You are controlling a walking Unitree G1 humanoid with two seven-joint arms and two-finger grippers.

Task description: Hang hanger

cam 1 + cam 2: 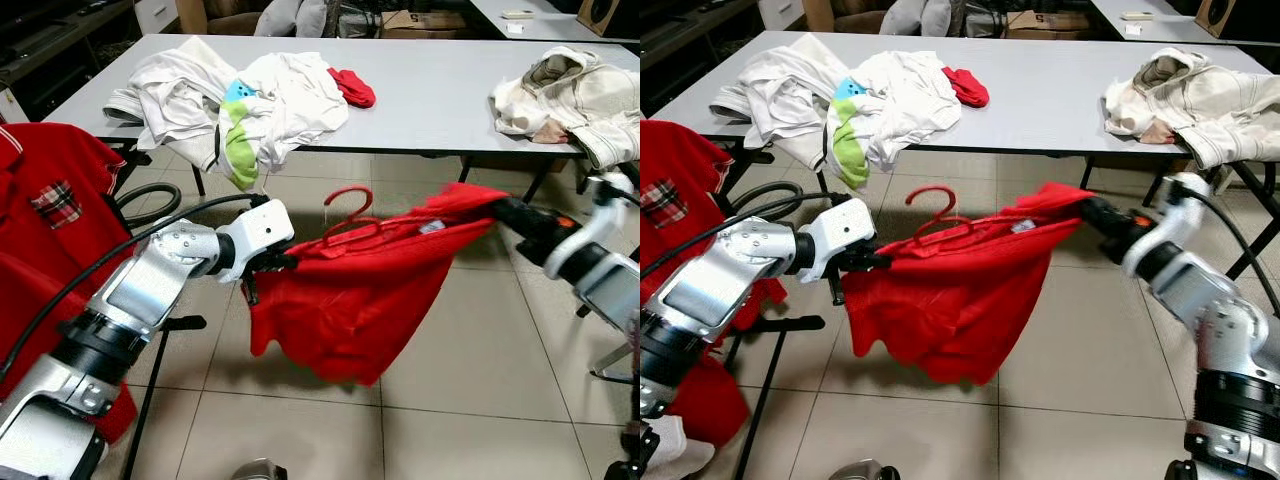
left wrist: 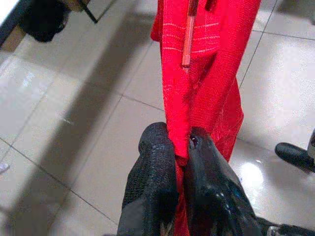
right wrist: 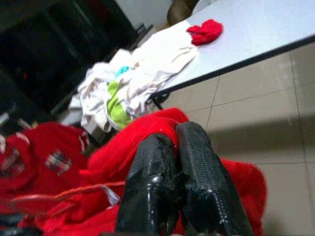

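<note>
A red shirt (image 1: pixel 350 290) hangs stretched between my two grippers above the tiled floor. A red hanger (image 1: pixel 347 210) sits inside it, its hook sticking up from the collar. My left gripper (image 1: pixel 268 262) is shut on the shirt's left shoulder; in the left wrist view the fingers (image 2: pixel 157 167) pinch the red cloth (image 2: pixel 197 88). My right gripper (image 1: pixel 505 210) is shut on the right shoulder, and the right wrist view shows its fingers (image 3: pixel 197 162) closed with red fabric (image 3: pixel 142 132) around them.
A grey table (image 1: pixel 440 90) stands ahead with a pile of white and green clothes (image 1: pixel 240 100), a small red cloth (image 1: pixel 352 87) and a cream garment (image 1: pixel 570 95). Another red shirt (image 1: pixel 40 220) hangs at my left on a black stand (image 1: pixel 150 370).
</note>
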